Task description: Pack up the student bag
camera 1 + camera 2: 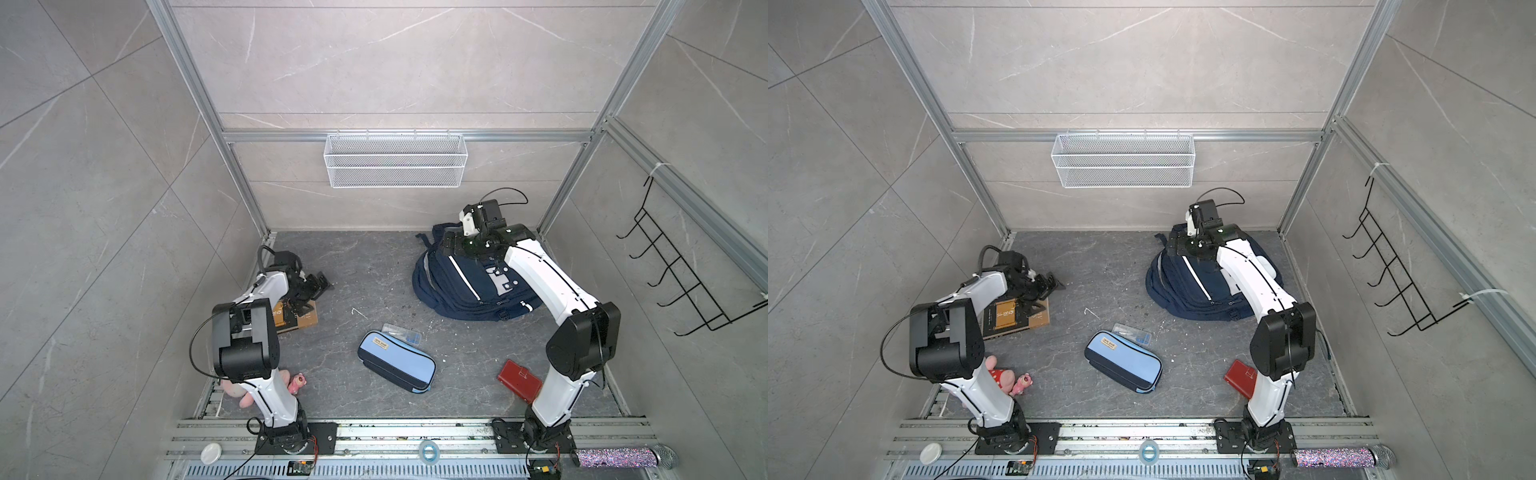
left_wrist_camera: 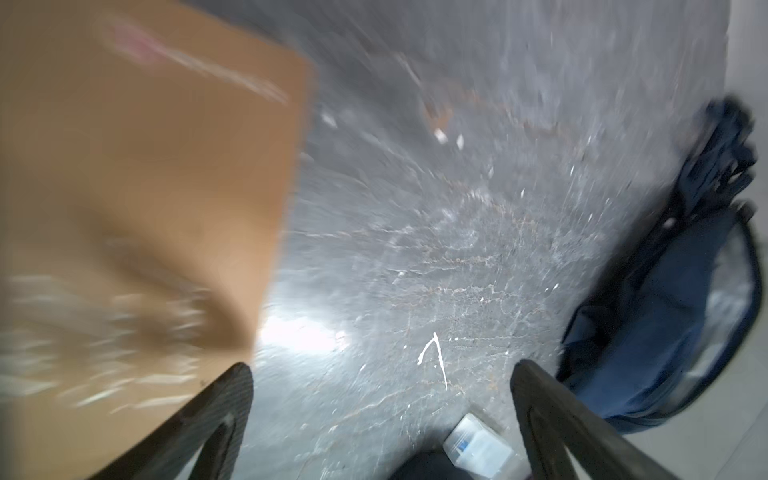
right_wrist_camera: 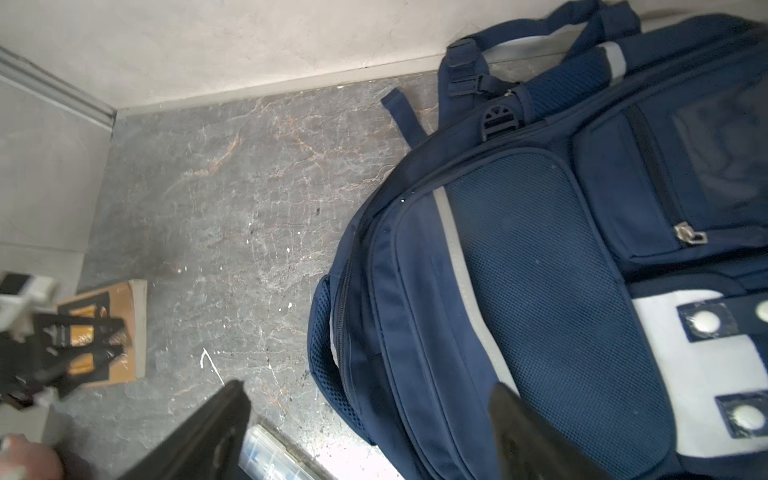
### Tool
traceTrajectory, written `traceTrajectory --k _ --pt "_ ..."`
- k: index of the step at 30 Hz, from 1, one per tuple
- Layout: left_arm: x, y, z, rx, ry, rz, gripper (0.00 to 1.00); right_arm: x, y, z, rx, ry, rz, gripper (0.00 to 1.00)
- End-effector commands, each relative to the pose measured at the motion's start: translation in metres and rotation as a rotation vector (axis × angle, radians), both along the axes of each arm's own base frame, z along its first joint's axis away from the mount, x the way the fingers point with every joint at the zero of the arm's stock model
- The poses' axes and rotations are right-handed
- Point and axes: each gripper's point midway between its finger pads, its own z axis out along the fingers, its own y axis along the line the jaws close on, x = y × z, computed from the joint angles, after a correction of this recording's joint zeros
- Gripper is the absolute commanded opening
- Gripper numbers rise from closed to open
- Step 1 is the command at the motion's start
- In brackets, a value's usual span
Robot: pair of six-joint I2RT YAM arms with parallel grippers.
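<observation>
Top views: student bag (image 1: pixel 457 286) lies flat at the back right of the floor, against the rear wall. Right gripper (image 1: pixel 451 247) hovers over its top end, and left gripper (image 1: pixel 316 291) is over the book (image 1: pixel 1017 316) at back left. All the loose items are outside the bag: light-blue pencil case (image 1: pixel 397 361) mid-floor, small clear box (image 1: pixel 402 333) touching its far side, red wallet (image 1: pixel 519 380) by the right arm's base, plush toy (image 1: pixel 1007 378) by the left arm's base. Wire basket (image 1: pixel 395 137) on the back wall holds nothing I can see. My read is that packing hasn't started: nothing loaded, bag not opened.

Left wrist: blurred. Fingers are wide apart with nothing between them; brown book cover to one side, bag edge to the other.

Right wrist: fingers are spread and empty, one over the bare floor, the other over the bag's mesh side panel. The visible zips look shut, and one pull (image 3: pixel 690 237) is parked at its track end. Pencil case is zipped, contents unknown.

Left to do: open a compartment, load every item, zip up.
</observation>
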Motion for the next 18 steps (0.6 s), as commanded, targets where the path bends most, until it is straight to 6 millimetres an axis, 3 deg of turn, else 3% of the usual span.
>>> traceTrajectory --k 1,5,10,18 --pt "-0.009 0.058 0.030 0.129 0.002 0.009 0.99 -0.015 0.014 0.027 -0.002 -0.036 0.017 1.00" --pt "-0.021 0.114 0.026 0.275 0.060 0.100 0.99 -0.028 0.038 0.023 -0.007 -0.011 0.065 1.00" --pt "-0.037 0.164 0.004 0.263 0.083 0.325 0.99 -0.038 0.067 0.033 -0.007 -0.008 0.118 1.00" --pt "-0.045 0.204 -0.011 0.300 0.094 0.365 0.99 -0.064 0.100 0.036 -0.034 0.005 0.186 1.00"
